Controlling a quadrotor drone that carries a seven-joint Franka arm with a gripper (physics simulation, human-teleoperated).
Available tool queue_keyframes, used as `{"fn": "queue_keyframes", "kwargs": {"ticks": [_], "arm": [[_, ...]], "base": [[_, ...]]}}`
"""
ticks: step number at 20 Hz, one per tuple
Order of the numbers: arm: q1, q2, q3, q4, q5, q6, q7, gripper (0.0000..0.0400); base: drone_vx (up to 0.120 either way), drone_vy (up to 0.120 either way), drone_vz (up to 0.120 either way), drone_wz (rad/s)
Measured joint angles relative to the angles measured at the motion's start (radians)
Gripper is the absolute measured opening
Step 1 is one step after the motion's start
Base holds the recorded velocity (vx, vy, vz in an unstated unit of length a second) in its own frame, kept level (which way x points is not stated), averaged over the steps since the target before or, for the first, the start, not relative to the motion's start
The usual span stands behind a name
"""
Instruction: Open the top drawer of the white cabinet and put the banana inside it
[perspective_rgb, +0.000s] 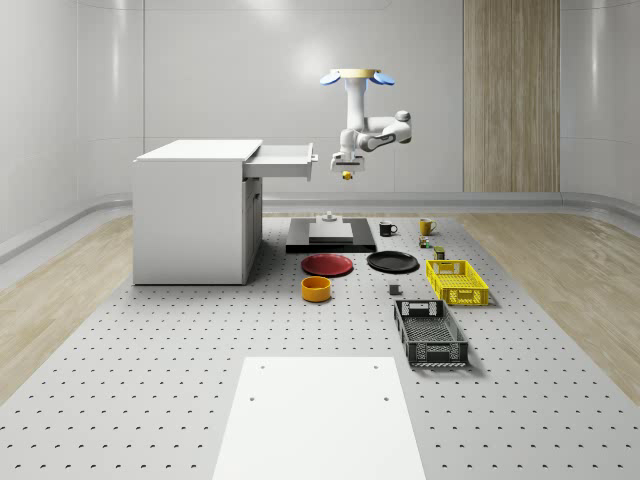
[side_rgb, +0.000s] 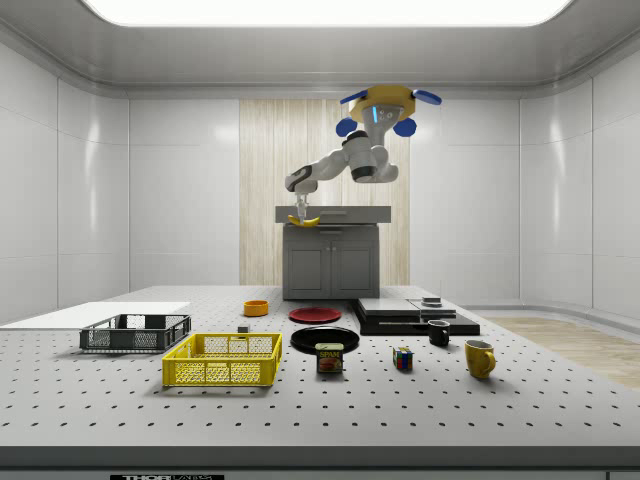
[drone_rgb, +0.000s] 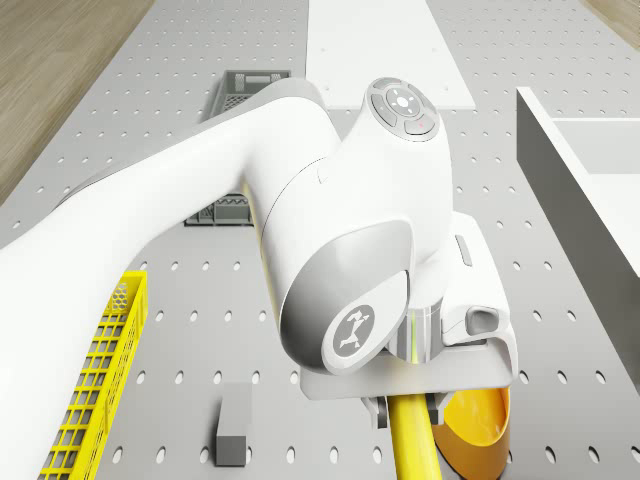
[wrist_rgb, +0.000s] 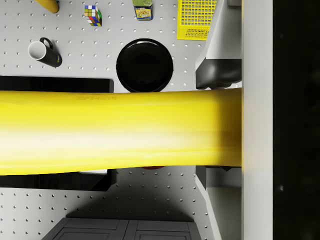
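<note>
Yellow banana (perspective_rgb: 347, 175) sits clamped between my jaws, hanging below my gripper (perspective_rgb: 346, 168) in mid-air. In the whole-scene view I hover well above the table (perspective_rgb: 150, 380), my drone body (perspective_rgb: 357, 76) at about one o'clock from the white cabinet (perspective_rgb: 195, 215), and my gripper is just off the front of the open top drawer (perspective_rgb: 283, 160), at its three o'clock. The drawer stands pulled out. Under me lie the black slab (perspective_rgb: 330, 238), the red plate (perspective_rgb: 328, 264) and the black plate (perspective_rgb: 392, 262). The orange bowl (perspective_rgb: 316, 289) sits at six o'clock from the red plate.
</note>
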Motion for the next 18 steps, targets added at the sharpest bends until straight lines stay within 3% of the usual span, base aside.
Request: {"fn": "queue_keyframes", "kwargs": {"ticks": [14, 18], "arm": [[0.0, -0.001, 0.0, 0.0, 0.0, 0.001, 0.0, 0.0193], [0.0, -0.001, 0.0, 0.0, -0.001, 0.001, 0.0, 0.0193]], "base": [[-0.12, -0.014, 0.12, 0.0], [-0.11, -0.11, 0.12, 0.0]]}}
